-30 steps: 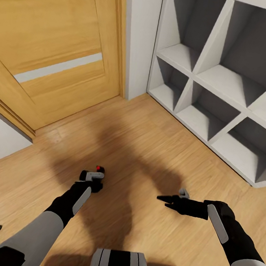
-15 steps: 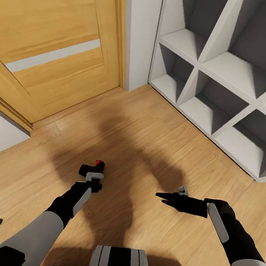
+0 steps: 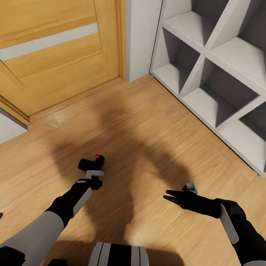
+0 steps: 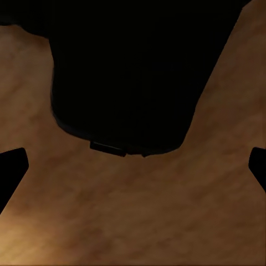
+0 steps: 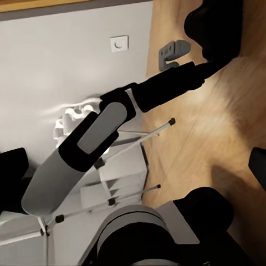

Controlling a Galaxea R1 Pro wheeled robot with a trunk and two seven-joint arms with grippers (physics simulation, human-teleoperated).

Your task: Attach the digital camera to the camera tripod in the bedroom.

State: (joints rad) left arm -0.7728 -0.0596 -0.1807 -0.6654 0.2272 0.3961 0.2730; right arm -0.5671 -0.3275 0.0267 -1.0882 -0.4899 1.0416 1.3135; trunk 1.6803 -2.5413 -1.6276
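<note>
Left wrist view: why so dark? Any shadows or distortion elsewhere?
Left wrist view: the small black boxy camera sits close against the lens as an underlit mass, over dim wood floor. Head view: the robot's broad soft shadow falls on the floor ahead; the white cubby shelf leans with wide-angle skew. Right wrist view: unevenly lit, sharp.

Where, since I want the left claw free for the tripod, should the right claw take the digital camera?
Probably the digital camera's exposed far end, by the red dot, coming in from the robot's right. The left claw is open and holds nothing, so that body lies free ahead of it, facing the open right claw.
</note>
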